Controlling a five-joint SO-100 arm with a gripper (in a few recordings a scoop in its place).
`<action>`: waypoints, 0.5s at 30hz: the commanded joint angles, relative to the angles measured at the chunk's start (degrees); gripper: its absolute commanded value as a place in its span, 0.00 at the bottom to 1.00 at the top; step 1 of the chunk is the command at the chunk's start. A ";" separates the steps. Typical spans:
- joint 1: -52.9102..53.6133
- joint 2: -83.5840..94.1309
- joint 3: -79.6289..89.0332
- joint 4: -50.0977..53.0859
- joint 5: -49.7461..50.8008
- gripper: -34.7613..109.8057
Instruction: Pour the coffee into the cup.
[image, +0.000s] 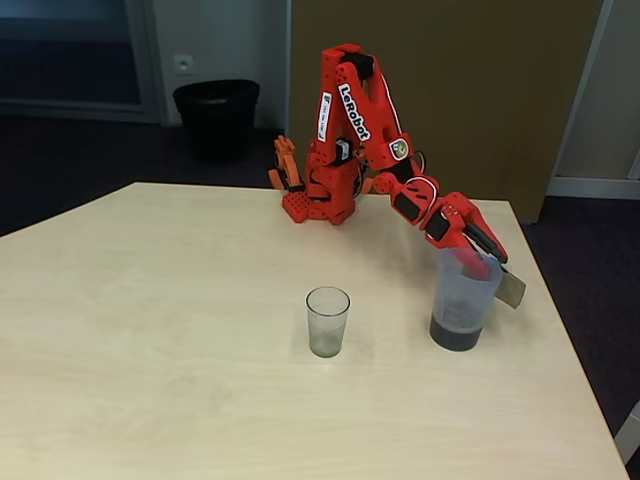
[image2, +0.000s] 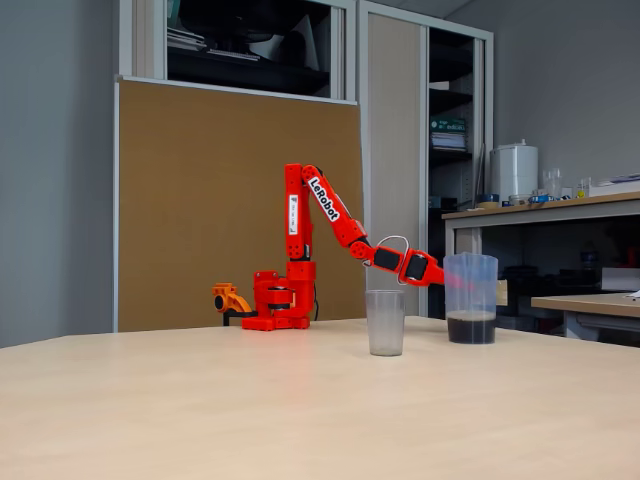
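A small clear cup stands upright mid-table, also seen in the other fixed view. To its right stands a taller translucent bluish-grey jug, upright on the table. Dark coffee fills the bottom of the jug. My red gripper reaches down to the jug's rim on the side of its flat handle. One red finger shows blurred through the jug's wall, and the dark one lies above the handle. I cannot make out whether the jaws press on the handle.
The arm's base sits at the table's far edge with an orange part beside it. The table's right edge runs close to the jug. A black bin stands on the floor behind.
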 joint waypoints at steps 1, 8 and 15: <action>0.44 -0.97 0.79 -3.34 0.35 0.39; 1.58 -5.10 -0.79 -6.86 -0.26 0.38; 2.55 -9.58 -3.08 -10.11 -0.53 0.38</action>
